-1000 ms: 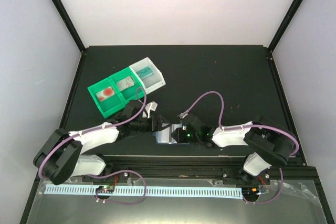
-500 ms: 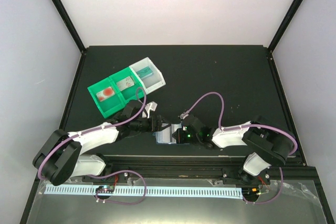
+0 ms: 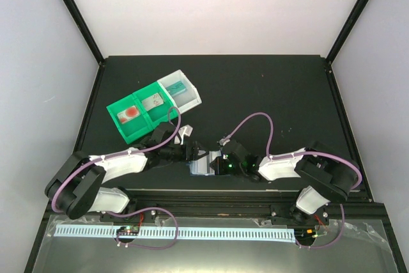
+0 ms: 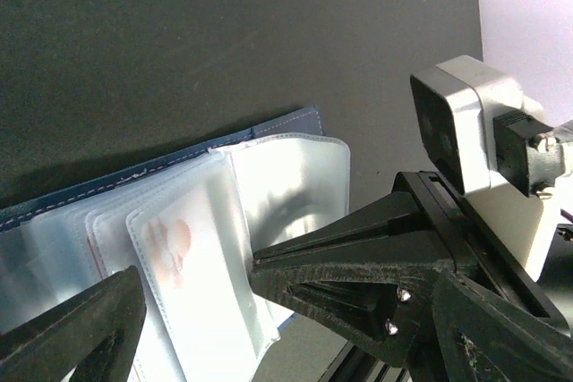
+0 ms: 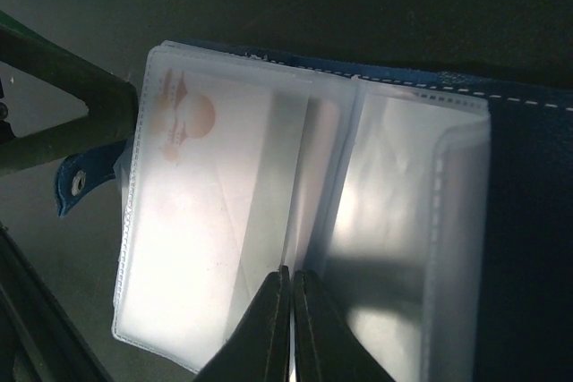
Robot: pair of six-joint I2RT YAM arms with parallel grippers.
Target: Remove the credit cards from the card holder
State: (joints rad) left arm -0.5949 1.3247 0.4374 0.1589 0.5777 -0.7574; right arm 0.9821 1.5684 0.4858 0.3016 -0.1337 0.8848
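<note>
The card holder (image 3: 202, 163) lies open near the table's front edge, its dark blue cover (image 5: 528, 221) under several translucent sleeves. One sleeve holds a whitish credit card (image 5: 192, 221) with a red-orange patch, also visible as the credit card (image 4: 175, 257) in the left wrist view. My left gripper (image 4: 201, 301) stands open, one finger on each side of that sleeve's end. My right gripper (image 5: 293, 279) is shut, its tips pinching the thin edge of a sleeve at the middle fold. From above, the left gripper (image 3: 190, 152) and the right gripper (image 3: 215, 163) meet over the holder.
A green compartment tray (image 3: 121, 104) with a white end bin (image 3: 189, 98) stands behind the left arm, with cards in its compartments. The holder's blue snap tab (image 5: 81, 183) sticks out beside my left finger (image 5: 63, 87). The table's front rail runs just below the holder.
My right gripper has closed its jaws onto the sleeve edge. The left arm's elbow has shifted slightly; its gripper stays open at the holder.
</note>
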